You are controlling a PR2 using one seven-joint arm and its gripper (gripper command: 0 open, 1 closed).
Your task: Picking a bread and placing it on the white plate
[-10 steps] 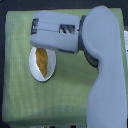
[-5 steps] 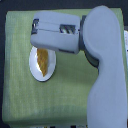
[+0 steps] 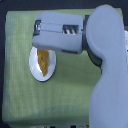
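Directly below the gripper, whose opening cannot be told, the bread lies on the white plate.

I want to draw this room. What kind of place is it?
Probably a robot test table, not a real kitchen. A green cloth covers it, a white plate holds bread, and a big grey robot arm reaches over them.

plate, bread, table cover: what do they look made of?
White plate: smooth and glossy, likely ceramic or plastic; can't tell which. Bread: matte orange-brown, uneven crust; real or fake is unclear. Green cover: woven-looking cloth with a fine grid texture, matte.
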